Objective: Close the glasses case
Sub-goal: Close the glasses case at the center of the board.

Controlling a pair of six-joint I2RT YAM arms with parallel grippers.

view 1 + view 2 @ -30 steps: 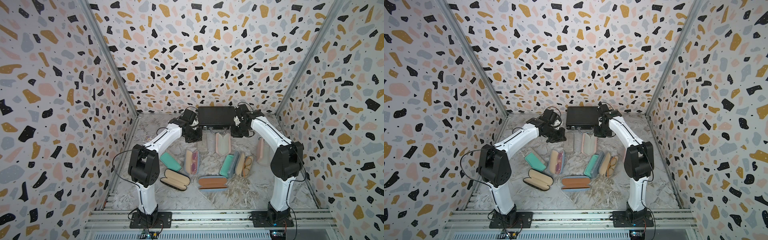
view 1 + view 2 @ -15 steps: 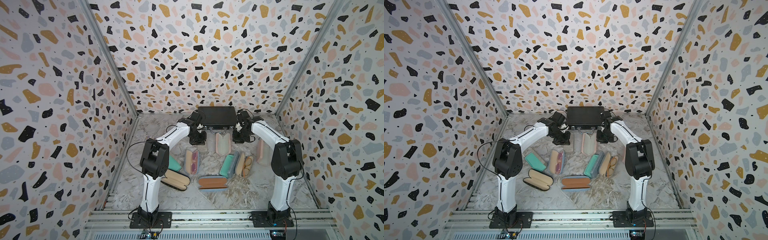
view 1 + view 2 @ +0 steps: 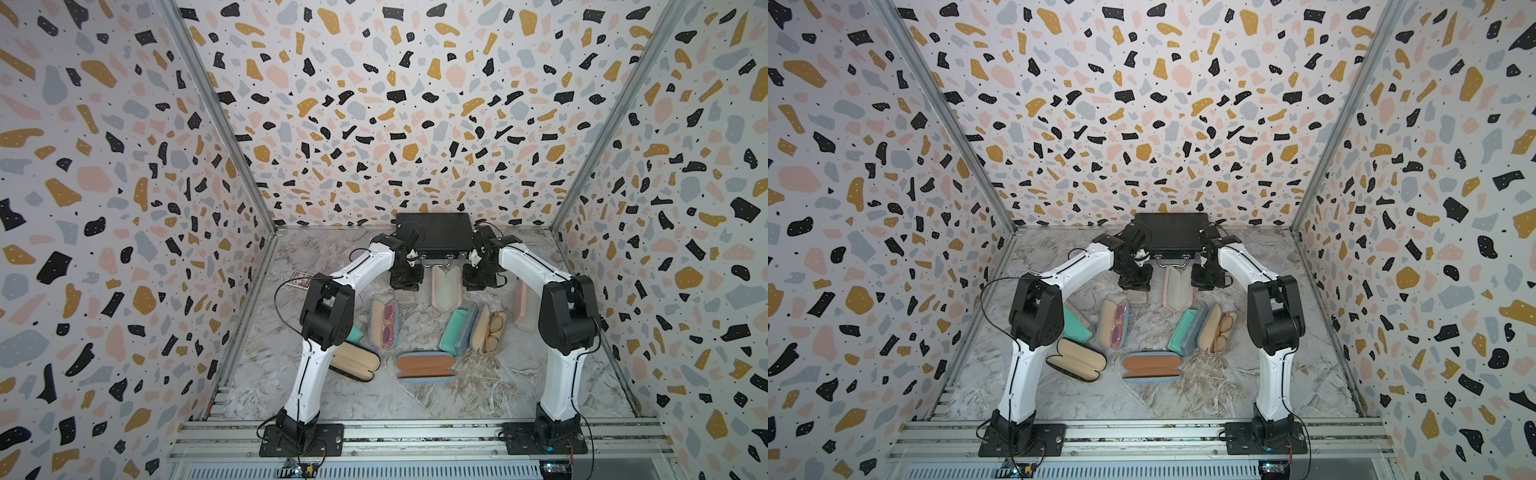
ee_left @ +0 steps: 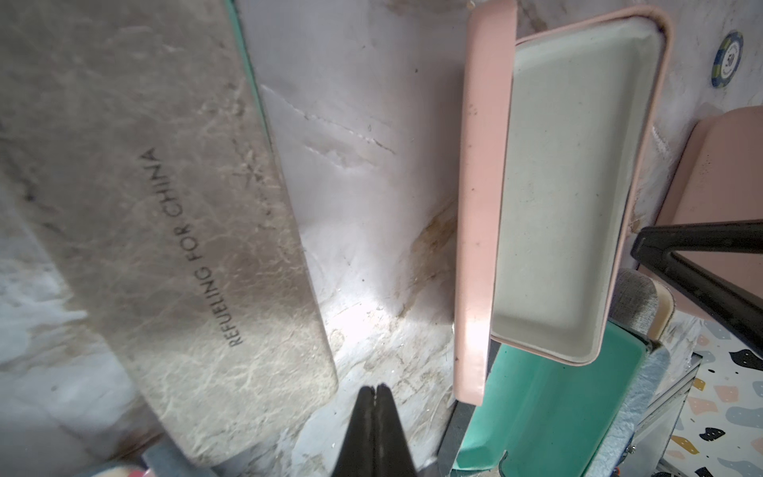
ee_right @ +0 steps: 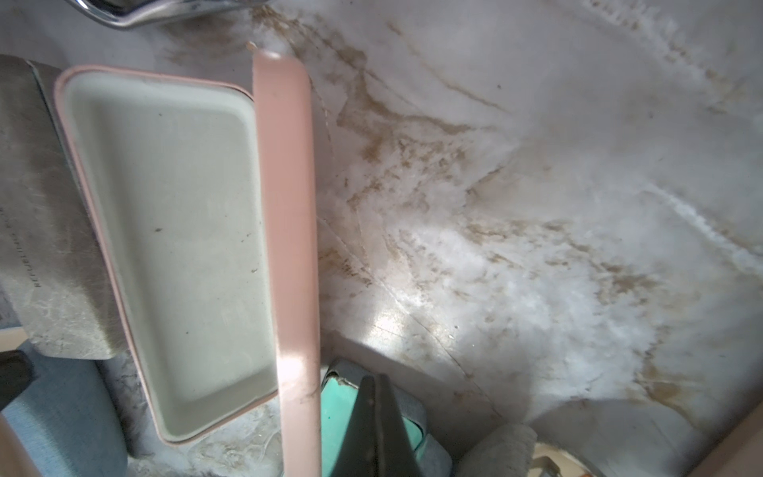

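Open pink glasses case (image 3: 446,286) at rear centre of the table (image 3: 457,399). Left gripper (image 3: 405,278) at 9 o'clock and right gripper (image 3: 478,278) at 3, both clenched, empty. One black box (image 3: 434,235) at 12. One marbled case (image 4: 165,206) alongside. Seven more cases from 4 to 8 o'clock, two holding glasses.

Pink glasses case (image 5: 173,247) partly cut off in right wrist view

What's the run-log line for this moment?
target: pink case, open, empty | left tool: shut, holding nothing, beside case | right tool: shut, holding nothing, opposite side | status: not yet closed
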